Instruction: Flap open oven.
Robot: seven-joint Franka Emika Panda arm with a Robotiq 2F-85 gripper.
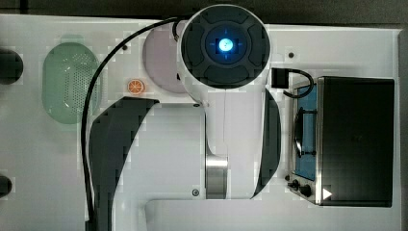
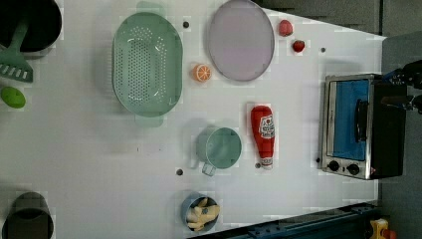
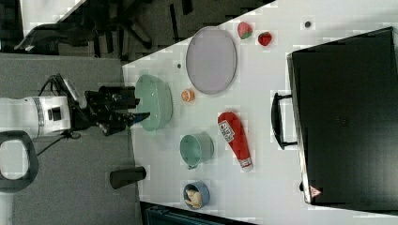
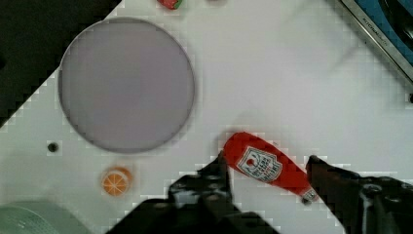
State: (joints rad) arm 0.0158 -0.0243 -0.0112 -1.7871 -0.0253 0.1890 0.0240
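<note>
Left view: one red ketchup bottle (image 2: 263,135), one green mug (image 2: 221,148) and two red fruits are seen near the closed black oven (image 2: 366,125); the gripper (image 4: 267,168) fingers are spread, empty.

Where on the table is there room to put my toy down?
In the left view, the bare white table below the green colander is free, also between the red ketchup bottle and the black oven. It is crowded around the green mug.
</note>
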